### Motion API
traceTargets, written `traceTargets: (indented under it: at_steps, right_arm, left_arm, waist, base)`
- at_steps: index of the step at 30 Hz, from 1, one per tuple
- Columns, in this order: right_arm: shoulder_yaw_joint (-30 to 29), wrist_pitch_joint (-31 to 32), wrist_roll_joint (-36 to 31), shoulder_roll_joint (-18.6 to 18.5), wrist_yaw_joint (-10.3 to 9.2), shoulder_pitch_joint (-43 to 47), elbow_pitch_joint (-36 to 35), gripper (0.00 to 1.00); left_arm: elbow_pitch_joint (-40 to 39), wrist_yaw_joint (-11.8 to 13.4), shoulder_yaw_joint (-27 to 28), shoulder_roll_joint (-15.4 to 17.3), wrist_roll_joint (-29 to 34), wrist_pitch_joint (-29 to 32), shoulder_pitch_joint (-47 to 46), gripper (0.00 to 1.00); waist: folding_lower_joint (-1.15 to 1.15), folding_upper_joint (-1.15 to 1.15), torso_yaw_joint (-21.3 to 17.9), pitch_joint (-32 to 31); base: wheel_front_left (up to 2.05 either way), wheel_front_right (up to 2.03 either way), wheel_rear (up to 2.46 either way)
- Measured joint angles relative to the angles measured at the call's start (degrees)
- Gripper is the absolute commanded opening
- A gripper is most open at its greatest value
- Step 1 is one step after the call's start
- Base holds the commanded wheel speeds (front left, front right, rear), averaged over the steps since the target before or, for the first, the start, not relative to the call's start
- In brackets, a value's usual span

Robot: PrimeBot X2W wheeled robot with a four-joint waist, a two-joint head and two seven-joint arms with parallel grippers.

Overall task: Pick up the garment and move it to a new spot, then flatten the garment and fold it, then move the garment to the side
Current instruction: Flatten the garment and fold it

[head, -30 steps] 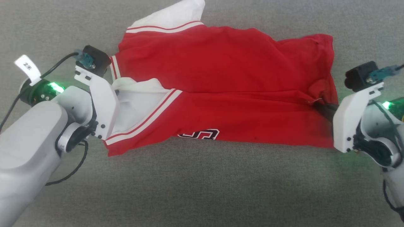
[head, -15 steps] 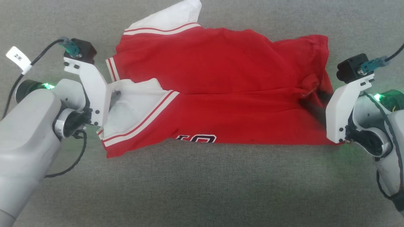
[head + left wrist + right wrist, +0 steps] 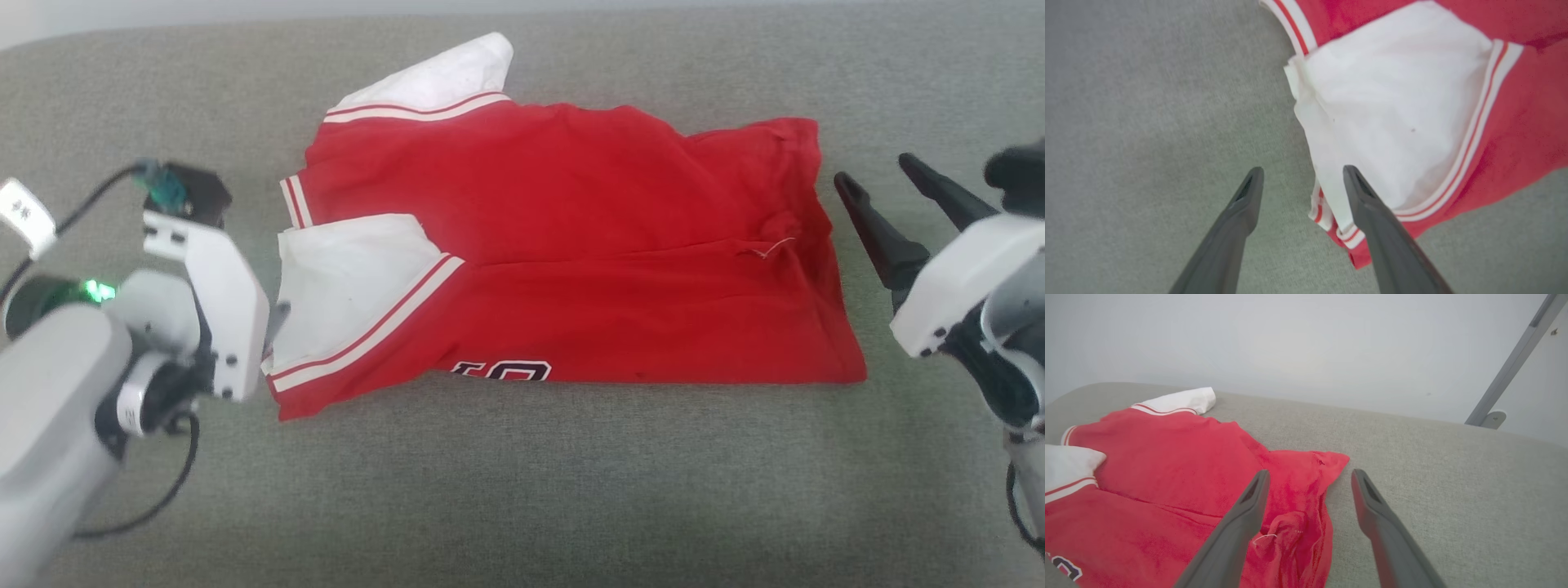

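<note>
The garment [image 3: 571, 269] lies half-folded. Left gripper [image 3: 1302, 169] and right gripper [image 3: 873, 169] — jaws wide, empty (both) — should probably pinch its ends low and evenly.

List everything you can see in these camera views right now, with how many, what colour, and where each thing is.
garment: one, red with white sleeves and red-and-white striped trim, lying folded in the middle of the surface, between the two grippers
lettering: one patch, dark with a white outline, at the garment's near edge
loose thread: one, white, on the garment near its right end
fabric surface: one, grey, under everything
wall: one, pale, behind the surface
metal strut: one, grey, slanting at the upper right of the right wrist view
left gripper: one, dark fingers, open, at the garment's white sleeve
right gripper: one, dark fingers, open, just off the garment's right end
</note>
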Motion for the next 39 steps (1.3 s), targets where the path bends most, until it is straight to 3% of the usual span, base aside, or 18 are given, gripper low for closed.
traceTargets:
  at_steps: [8, 13, 21, 26, 27, 28, 29, 39]
  right_arm:
    - [-8.44, -10.81, -8.62, 5.12, -0.02, 6.06, -6.21, 1.00]
    - [-13.49, -14.07, -12.81, 9.65, 0.00, 9.18, -8.82, 1.00]
    - [-14.81, -12.83, -14.55, 13.93, 0.00, 13.36, -10.95, 1.00]
    - [-13.40, -11.05, -13.30, 14.80, 0.00, 14.74, -10.90, 1.00]
    - [-13.05, -10.36, -12.94, 14.89, 0.00, 14.85, -10.77, 1.00]
    - [-12.78, -9.67, -12.60, 14.92, 0.00, 14.99, -10.59, 1.00]
    - [-12.49, -8.36, -11.82, 14.92, 0.00, 15.10, -10.28, 1.00]
    - [-8.56, 8.37, -5.99, 13.01, -0.01, 14.73, -7.17, 1.00]
  left_arm:
    - [-9.83, 7.25, 0.10, 4.61, -2.59, 2.90, 8.25, 1.00]
    - [-12.11, 10.27, 0.55, 5.80, -3.61, 3.43, 10.99, 1.00]
    - [-8.57, 13.10, 1.26, 5.66, -5.09, 2.86, 13.21, 1.00]
    - [-5.91, 13.04, 1.71, 5.01, -5.84, 2.87, 13.33, 1.00]
    - [-5.61, 12.47, 1.65, 4.99, -5.87, 2.92, 13.27, 0.61]
    - [-5.33, 12.14, 1.64, 4.87, -5.87, 2.90, 13.08, 0.11]
    - [-4.95, 12.00, 1.64, 4.65, -6.00, 2.97, 12.94, 0.00]
    - [-4.03, 9.94, 0.46, 1.90, -4.85, 1.91, 10.42, 0.00]
  waist:
    - [0.00, 0.00, -2.16, -0.99]
    - [0.00, 0.00, -3.99, -1.11]
    - [0.00, 0.00, -7.17, -0.50]
    - [0.00, 0.00, -8.54, 0.50]
    - [0.00, 0.00, -8.68, 0.67]
    - [0.00, 0.01, -8.77, 0.82]
    - [0.00, 0.01, -8.79, 0.94]
    - [0.00, 0.00, -6.37, 1.50]
  base:
    - [0.00, 0.00, 0.00]
    - [0.00, 0.00, 0.00]
    - [0.00, 0.00, 0.00]
    - [0.00, 0.00, 0.00]
    - [0.00, 0.00, 0.00]
    - [0.00, 0.00, 0.00]
    - [0.00, 0.00, 0.00]
    - [0.00, 0.00, 0.00]
